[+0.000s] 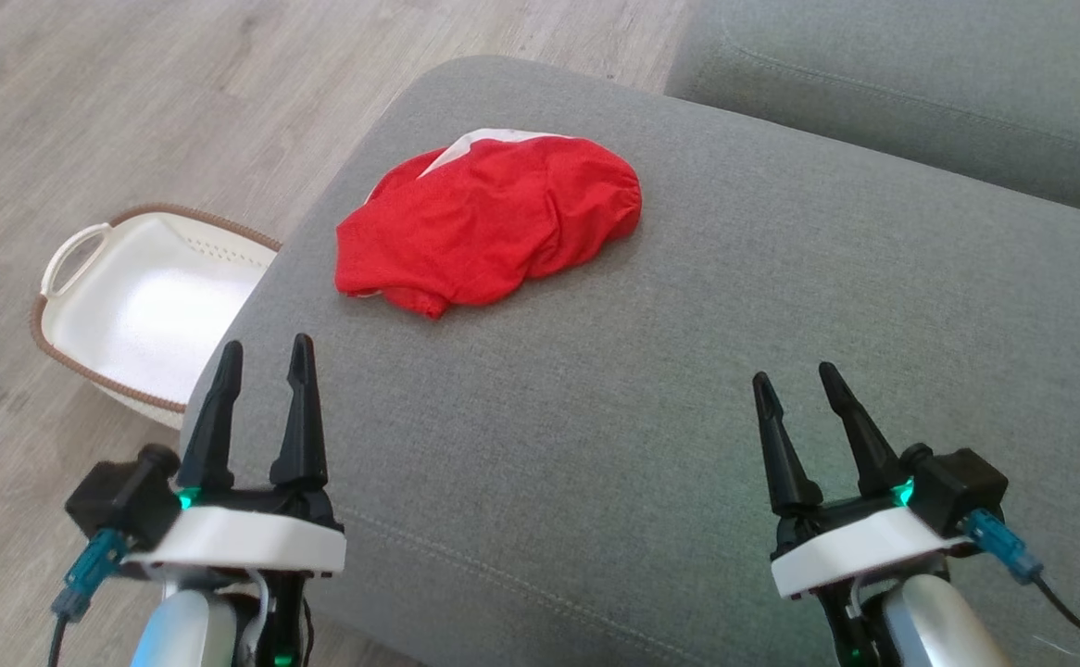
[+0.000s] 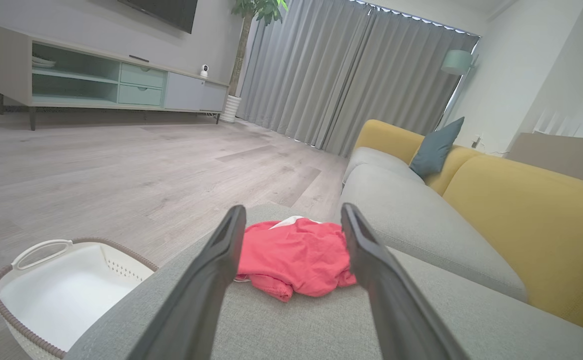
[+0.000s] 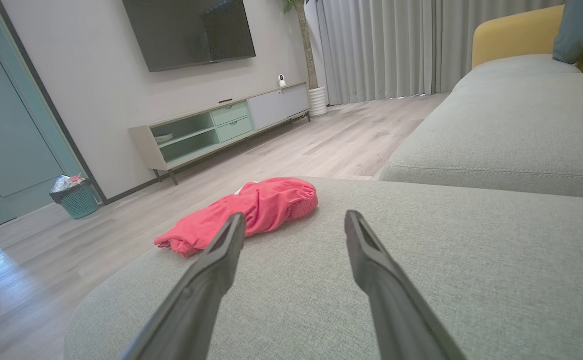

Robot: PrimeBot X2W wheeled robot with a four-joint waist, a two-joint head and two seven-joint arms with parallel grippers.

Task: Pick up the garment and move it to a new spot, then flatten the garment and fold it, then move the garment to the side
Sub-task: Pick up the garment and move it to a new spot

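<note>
While the red garment (image 1: 489, 222) lies crumpled toward the far left of the grey sofa cushion (image 1: 688, 389), both arms hover low and empty. The left pincer (image 1: 265, 343) has its fingers spread, the right pincer (image 1: 793, 372) is parted too, and both are short of the cloth. A white basket (image 1: 132, 278) sits on the floor beside the cushion.

Left jaws and right jaws parted, seemingly empty.
</note>
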